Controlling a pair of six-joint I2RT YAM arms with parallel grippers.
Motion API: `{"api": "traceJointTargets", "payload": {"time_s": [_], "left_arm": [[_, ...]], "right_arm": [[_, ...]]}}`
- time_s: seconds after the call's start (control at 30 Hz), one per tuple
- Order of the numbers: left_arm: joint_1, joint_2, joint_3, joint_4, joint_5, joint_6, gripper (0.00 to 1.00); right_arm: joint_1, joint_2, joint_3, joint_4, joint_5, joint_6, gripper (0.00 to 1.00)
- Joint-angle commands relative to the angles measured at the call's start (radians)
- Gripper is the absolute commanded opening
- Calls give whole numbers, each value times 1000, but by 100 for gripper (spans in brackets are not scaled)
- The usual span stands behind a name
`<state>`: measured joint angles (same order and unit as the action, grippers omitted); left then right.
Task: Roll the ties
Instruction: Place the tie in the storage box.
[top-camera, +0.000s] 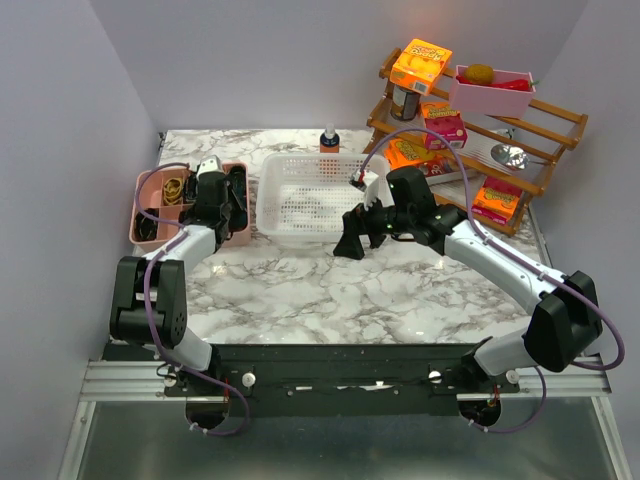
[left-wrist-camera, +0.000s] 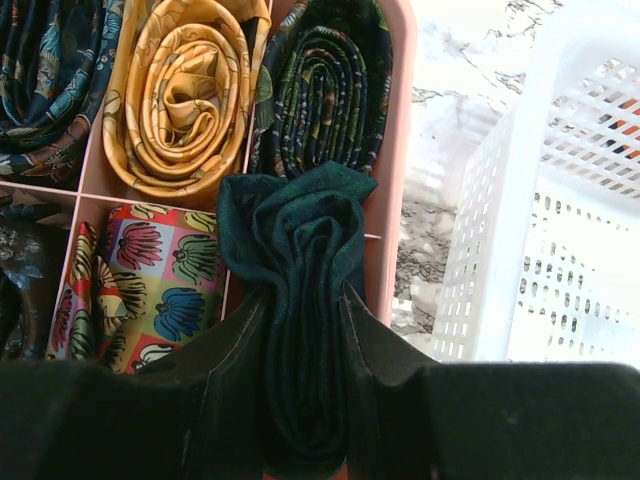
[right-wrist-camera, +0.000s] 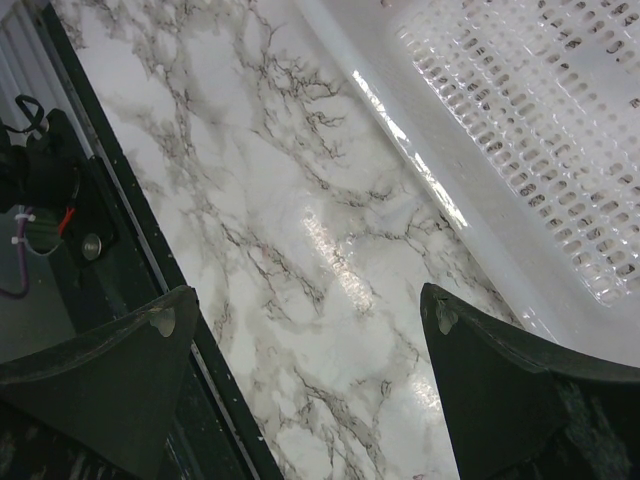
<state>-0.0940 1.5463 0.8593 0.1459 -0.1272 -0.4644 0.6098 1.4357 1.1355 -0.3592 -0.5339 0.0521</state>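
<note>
Left arm (top-camera: 190, 243), right arm (top-camera: 490, 262): white links, black joints, lilac cables (top-camera: 146, 300); black gripper fingers (right-wrist-camera: 100, 390).

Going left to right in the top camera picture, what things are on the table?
First the pink plastic compartment tray, then the white perforated plastic basket, then the wooden slatted rack of snack boxes.

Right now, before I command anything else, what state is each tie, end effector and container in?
Teal tie: rolled, clamped at the pink tray.
Left end effector: shut on the teal tie.
Right end effector: open, holding nothing, over the table.
Yellow tie: rolled, in a tray compartment.
Dark patterned tie: rolled, in the next compartment.
Multicoloured tie: folded in its compartment.
White basket: upright on the table.
</note>
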Motion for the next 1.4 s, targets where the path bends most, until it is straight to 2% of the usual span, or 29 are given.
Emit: {"api": "traceJointTargets", "payload": {"time_s": [0.0,0.2,0.4,0.6,0.8,0.9,1.13,1.27,1.37], "left_arm": [[-21,11,-26,73,-48,4,0],[-49,21,3,-5,-71,-3,0],[-113,34,-17,-63,-153,-86,0],[-191,72,-54,-72,-328,-186,0],[-194,57,-94,10,-351,-160,0],[-194,61,-79,-6,-332,-143,6],[-194,35,-78,-43,-330,-152,41],[-194,5,-65,-74,-338,-141,53],[-194,-20,-48,-95,-339,-132,59]], "right_arm": [[4,14,-14,-4,-5,-6,100],[4,9,-13,-7,-3,-8,100],[4,12,-14,-6,-6,-6,100],[4,5,-20,-7,-6,-9,100],[4,3,-28,-7,-8,-11,100],[4,5,-25,-9,-8,-12,100],[4,2,-22,-7,-9,-15,100],[4,2,-22,-9,-11,-15,100],[4,2,-22,-9,-11,-15,100]]}}
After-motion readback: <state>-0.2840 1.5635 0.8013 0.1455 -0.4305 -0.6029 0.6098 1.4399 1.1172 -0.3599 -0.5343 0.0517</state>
